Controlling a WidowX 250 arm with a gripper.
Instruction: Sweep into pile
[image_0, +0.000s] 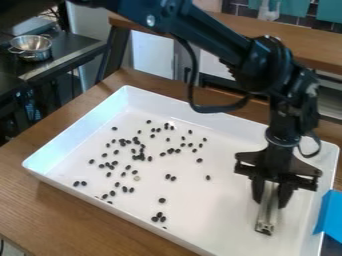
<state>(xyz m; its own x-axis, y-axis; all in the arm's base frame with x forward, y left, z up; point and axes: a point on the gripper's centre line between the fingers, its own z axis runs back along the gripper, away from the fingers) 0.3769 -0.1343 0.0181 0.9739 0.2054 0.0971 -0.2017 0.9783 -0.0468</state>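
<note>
A: Setting: wooden table (77, 217), white tray (224, 215) on it, metal pot (32, 46) on the counter behind. State of the gripper (271, 198)?

B: Closed on a pale, metallic-looking tool (267, 215), held close to the tray's right edge, beside the blue object (328, 212). Contact with the tray floor: cannot tell.

A: And the beans (139, 156)?

B: Loose, from mid-tray toward the left corner; a small cluster (159, 217) by the near edge.

A: Step in hand?

B: Tool ready, I judge; gathering remains. Next: set it low beyond the outlying beans, then sweep toward the densest patch.
</note>
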